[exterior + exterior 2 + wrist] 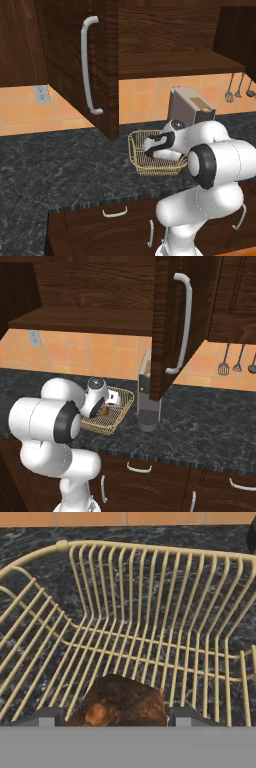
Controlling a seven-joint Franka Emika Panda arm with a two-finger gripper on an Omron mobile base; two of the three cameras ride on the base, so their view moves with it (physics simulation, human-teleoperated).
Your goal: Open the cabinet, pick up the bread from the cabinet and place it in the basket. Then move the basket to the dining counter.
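Note:
The golden wire basket stands on the black speckled counter. My gripper reaches down into it. In the hand view the dark-brown bread lies on the basket floor between my two fingertips, which stand wide apart on either side of it. A brown bit of the bread shows under the hand. The cabinet above has its doors swung open, and its shelf looks bare. The dining counter is out of view.
A grey-beige appliance stands just right of the basket, under the open door's edge. Utensils hang on the tiled wall at right. Dark drawers run below the counter's front edge.

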